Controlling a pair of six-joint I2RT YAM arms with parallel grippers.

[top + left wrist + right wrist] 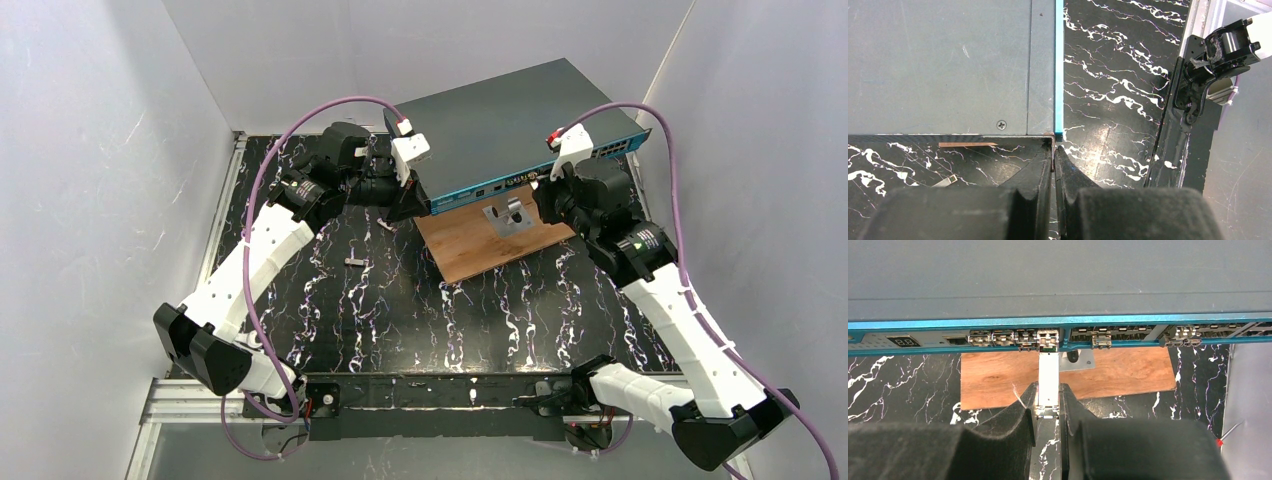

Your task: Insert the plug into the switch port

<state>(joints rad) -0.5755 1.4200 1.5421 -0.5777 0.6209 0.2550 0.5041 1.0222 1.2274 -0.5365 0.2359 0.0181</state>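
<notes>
Right wrist view: the right claw point(1048, 399) is clenched on the plug point(1048, 377), a slim silvery stick pinched at its near end between the two black fingers point(1020, 415). Straight ahead of the claw the plug runs to the switch point(1058, 280). Its far tip is at the mouth of a socket in the teal front strip point(1128, 321); how deep it sits, I can't tell. Just beyond the claw, under the plug, lies the wooden board point(998, 382). A small metal bracket point(1085, 360) peeks out just right of the plug, tucked below the switch's front. Either side of the claw spreads the black marbled desk point(898, 385).

Over to the left wrist view: the left claw point(1054, 152) is clenched tight on the thin metal edge sticking out at the switch's near corner, where the teal strip ends. The grey top spreads ahead and to the claw's left.

From the top view, the two claws are well apart along the switch's front. A small metal piece point(355, 262) lies on the desk, back toward the bases from the left claw.
</notes>
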